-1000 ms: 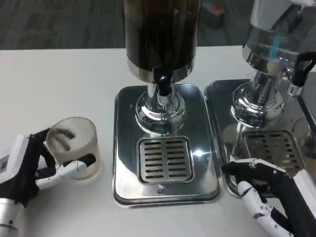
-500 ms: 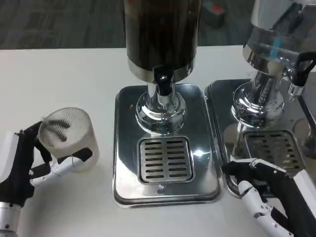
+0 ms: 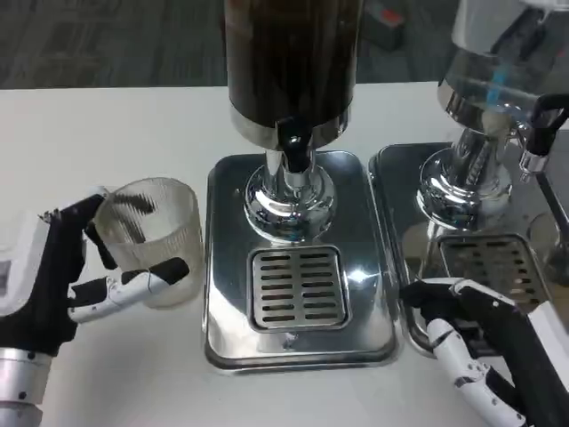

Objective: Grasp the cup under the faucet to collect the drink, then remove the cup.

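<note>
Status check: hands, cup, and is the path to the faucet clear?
Left hand grips the cup, left of the drip tray. Right hand holds nothing. Faucet has nothing beneath it; path looks clear.

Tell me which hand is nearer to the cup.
Left. The left hand holds the cup, fingers around its side, left of the drip tray. The right hand is far to the right, across that tray, at the second tray's front edge.
</note>
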`<state>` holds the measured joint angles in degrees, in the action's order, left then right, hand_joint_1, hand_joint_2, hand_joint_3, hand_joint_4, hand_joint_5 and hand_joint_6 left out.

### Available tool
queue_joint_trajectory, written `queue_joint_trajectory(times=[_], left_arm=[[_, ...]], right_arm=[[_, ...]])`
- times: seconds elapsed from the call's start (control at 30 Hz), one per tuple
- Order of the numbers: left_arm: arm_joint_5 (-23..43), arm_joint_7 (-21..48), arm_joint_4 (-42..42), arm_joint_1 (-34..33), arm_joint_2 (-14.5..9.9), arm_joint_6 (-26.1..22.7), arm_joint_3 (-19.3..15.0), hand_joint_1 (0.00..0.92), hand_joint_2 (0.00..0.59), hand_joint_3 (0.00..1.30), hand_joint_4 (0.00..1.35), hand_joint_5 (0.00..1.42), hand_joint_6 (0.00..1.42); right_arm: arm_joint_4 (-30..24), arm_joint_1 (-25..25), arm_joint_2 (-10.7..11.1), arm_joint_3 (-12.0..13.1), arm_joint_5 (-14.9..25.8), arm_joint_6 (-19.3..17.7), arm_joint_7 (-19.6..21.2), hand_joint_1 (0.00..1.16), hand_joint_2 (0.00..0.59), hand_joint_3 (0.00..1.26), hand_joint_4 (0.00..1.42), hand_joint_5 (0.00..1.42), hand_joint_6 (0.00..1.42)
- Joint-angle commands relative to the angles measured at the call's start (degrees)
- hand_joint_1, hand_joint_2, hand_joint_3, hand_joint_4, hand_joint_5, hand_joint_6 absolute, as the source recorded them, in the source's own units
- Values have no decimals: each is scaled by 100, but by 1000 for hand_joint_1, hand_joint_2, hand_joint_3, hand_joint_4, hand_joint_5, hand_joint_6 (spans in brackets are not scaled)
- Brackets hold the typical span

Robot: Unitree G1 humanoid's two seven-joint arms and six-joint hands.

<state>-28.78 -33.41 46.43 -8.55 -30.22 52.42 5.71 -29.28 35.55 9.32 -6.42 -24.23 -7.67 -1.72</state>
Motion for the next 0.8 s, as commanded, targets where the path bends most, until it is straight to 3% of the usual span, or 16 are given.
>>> queue_joint_trajectory(times=[0.03,0.27,0.8], left_arm=[[-9,138,-21,-75,141,79,38,510,34,747,869,1026,1424],[-117,206,9,-160,284,136,91,516,35,747,869,1026,1424],[-514,87,568,-665,708,16,571,531,31,747,875,1026,1424]], right_arm=[[57,22,-38,-12,63,-111,122,213,467,460,389,382,520],[14,130,-74,-19,68,-153,245,226,469,460,400,394,521],[-197,287,-222,-52,115,-287,407,298,477,488,450,435,545]])
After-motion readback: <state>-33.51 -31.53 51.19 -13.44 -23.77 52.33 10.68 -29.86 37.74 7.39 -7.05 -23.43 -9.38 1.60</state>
